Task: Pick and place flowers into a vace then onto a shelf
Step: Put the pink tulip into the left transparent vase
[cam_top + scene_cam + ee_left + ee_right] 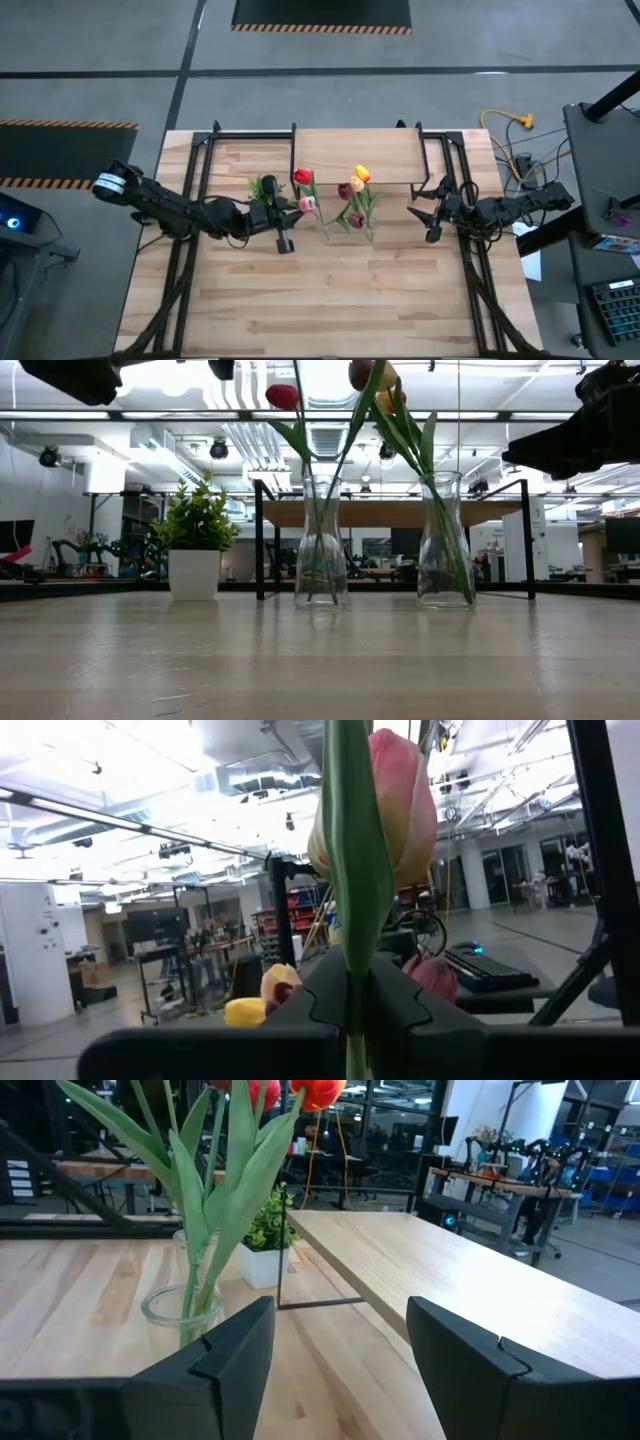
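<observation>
Left gripper point(292, 207): held above the table's left-centre, beside the left vase; its fingers are seen clamped together on the green stem of a pink tulip point(385, 805), which stands upright between them in the left wrist view.
Right gripper point(425, 213): held at the table's right-centre, just right of the shelf's right legs; its two fingers point(215, 1370) stand apart with nothing between them.
Flowers point(355, 185): a red head point(303, 177) and the pink one are seen over the left vase; yellow, orange and maroon heads are grouped over the right vase.
Vases: two clear glass vases are placed side by side near the table's middle, left vase point(321, 545) and right vase point(445, 543), apart from each other, each with green stems inside.
Shelf point(355, 155): a light-wood board on thin black legs is set along the table's far edge; its top is bare. In the low view the vases are seen in front of it.
Potted plant point(196, 545): a small bushy green plant in a white pot is placed left of the left vase, apart from it.
Table point(330, 300): the near half of the wooden top is bare from edge to edge; open surface is also left between the right vase and the right gripper.
</observation>
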### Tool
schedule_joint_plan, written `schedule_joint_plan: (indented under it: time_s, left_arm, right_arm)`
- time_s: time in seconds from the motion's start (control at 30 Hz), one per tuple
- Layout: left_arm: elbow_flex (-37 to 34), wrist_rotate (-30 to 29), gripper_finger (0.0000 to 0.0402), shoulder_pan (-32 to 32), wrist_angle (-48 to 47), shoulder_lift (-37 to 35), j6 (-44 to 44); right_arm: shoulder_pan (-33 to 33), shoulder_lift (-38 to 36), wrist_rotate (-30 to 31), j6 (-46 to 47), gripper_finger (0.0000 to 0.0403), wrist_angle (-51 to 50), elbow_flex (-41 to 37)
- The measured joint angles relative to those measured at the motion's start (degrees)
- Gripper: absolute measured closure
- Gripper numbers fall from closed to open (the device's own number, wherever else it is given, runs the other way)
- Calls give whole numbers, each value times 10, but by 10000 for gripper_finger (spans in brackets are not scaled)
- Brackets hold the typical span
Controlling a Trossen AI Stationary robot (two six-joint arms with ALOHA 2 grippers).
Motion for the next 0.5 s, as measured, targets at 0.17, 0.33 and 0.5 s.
schedule_joint_plan:
  time_s: [0.17,0.33,0.5]
  left_arm:
    - [9,1,402,0,5,0,0]
    - [9,1,402,0,11,18,-35]
    - [8,1,401,3,44,57,-21]
  right_arm:
    - [0,0,0,-10,184,0,0]
    - [0,0,0,-10,184,0,0]
    - [0,0,0,-10,184,1,0]
